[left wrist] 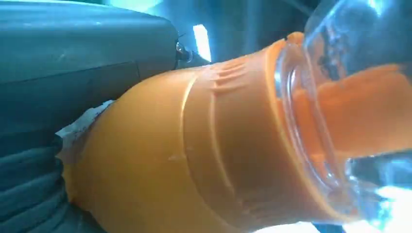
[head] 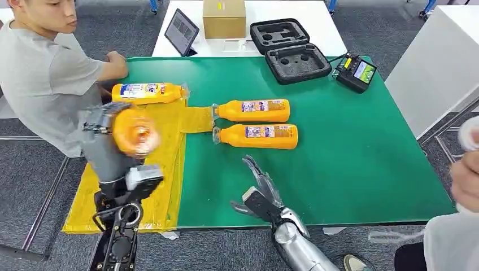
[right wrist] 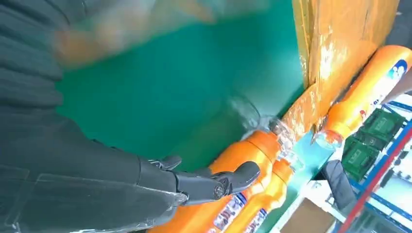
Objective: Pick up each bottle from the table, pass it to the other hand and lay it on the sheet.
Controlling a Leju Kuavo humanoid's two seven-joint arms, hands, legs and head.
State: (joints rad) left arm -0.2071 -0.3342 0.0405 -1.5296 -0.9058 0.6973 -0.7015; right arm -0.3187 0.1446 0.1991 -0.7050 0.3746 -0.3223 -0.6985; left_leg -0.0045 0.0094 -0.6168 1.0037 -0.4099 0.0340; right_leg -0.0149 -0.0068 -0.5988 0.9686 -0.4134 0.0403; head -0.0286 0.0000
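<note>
1. An orange bottle point(head: 133, 131) is gripped by the left robot hand point(head: 107, 132) and held raised over the yellow sheet point(head: 164, 186), its cap end turned toward the head camera.
2. In the left wrist view the held bottle point(left wrist: 204, 160) is seen close up, orange body running into a clear cap, pressed against the grey left robot hand point(left wrist: 73, 73).
3. The right robot hand point(head: 261, 189) is held open with nothing in it, fingers spread and stretched forward, low over the green bench point(head: 361, 158).
4. In the right wrist view the dark fingers point(right wrist: 214, 182) of the right robot hand point(right wrist: 160, 187) are extended over the green surface.
5. Two bottles lie on their sides on the bench just ahead of the right robot hand, side by side and parallel: the nearer bottle point(head: 257, 136) and the farther bottle point(head: 253, 110). Their caps point toward the sheet, and the caps lie at a yellow strip jutting from it.
6. A fourth bottle point(head: 148, 92) lies on its side at the far end of the sheet, ahead of the left robot hand.
7. A person in a grey shirt point(head: 48, 79) is at the bench's left, with a hand point(head: 116, 65) near the fourth bottle.
8. Well beyond both robot hands, an open black case point(head: 289, 51), a controller point(head: 356, 71), a tablet point(head: 182, 31) and a cardboard box point(head: 224, 18) are seen.
9. Another person's hand point(head: 466, 180) is at the right edge.
</note>
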